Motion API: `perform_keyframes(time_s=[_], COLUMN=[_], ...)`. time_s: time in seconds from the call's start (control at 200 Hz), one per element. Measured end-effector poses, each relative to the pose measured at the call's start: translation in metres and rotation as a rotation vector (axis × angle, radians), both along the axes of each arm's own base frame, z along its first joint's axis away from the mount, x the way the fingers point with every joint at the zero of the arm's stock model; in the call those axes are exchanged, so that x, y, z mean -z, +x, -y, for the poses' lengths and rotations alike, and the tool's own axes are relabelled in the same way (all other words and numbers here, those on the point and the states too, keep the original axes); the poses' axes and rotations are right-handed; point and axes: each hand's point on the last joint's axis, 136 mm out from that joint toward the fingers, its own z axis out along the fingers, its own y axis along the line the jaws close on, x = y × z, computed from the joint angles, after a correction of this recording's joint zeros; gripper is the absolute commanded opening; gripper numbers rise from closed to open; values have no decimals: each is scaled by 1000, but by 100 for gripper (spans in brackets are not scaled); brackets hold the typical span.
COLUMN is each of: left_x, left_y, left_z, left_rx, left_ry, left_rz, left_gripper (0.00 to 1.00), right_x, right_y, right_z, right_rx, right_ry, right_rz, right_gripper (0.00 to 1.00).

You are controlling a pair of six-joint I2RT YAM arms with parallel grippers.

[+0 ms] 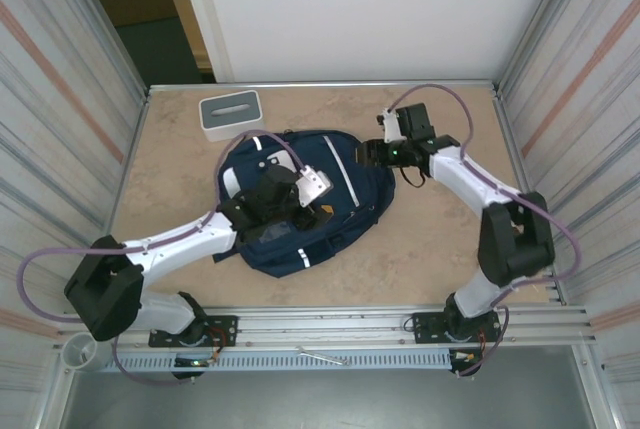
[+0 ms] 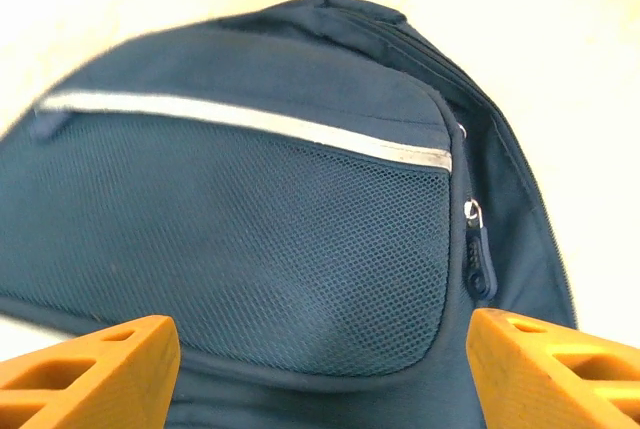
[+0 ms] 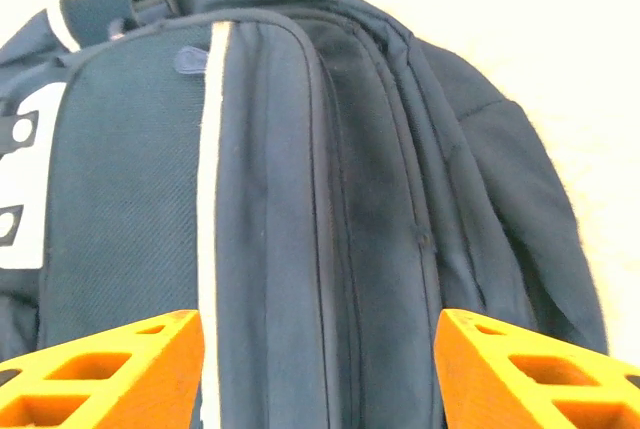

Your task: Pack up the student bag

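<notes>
Left claw [image 2: 320, 337], right claw [image 3: 318, 327] spread wide, empty.

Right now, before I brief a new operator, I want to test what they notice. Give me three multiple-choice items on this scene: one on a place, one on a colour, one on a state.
1. Where does the grey-and-white box lie?
A. Beyond the student bag, far left.
B. On top of the bag.
C. Between the arm bases.

2. What colour is the stripe over the mesh pocket?
A. Red.
B. White.
C. Yellow.

3. How is the left gripper?
A. Shut on a zip pull.
B. Shut, empty.
C. Open over the bag.

Answers: A, the top view shows it lying apart from the bag. B, the left wrist view shows it white. C, its jaws stand wide apart.
</notes>
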Motion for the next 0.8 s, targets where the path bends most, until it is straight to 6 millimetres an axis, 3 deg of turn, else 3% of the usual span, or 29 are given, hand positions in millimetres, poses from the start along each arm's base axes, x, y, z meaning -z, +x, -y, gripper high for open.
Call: perform_keyframes(time_s=[0.1,0.336,0.536,0.802], left_x=[6,43,55,65], left_y=[1,-3,6,7], left_z=[3,12,26,28], left_rx=[124,353,431,456], left_ry=[119,312,371,395], left_rz=[120,213,232,228], left_gripper=[76,75,74,70], right_x=[-6,13,-4,-4], right_y=[-20,-54,-62,-60], right_z=[15,59,64,71], right_rx=[27,139,159,204], right_ry=[11,25,46,32], right_rz=[26,-7,43,44], right_gripper=[65,68,70,79])
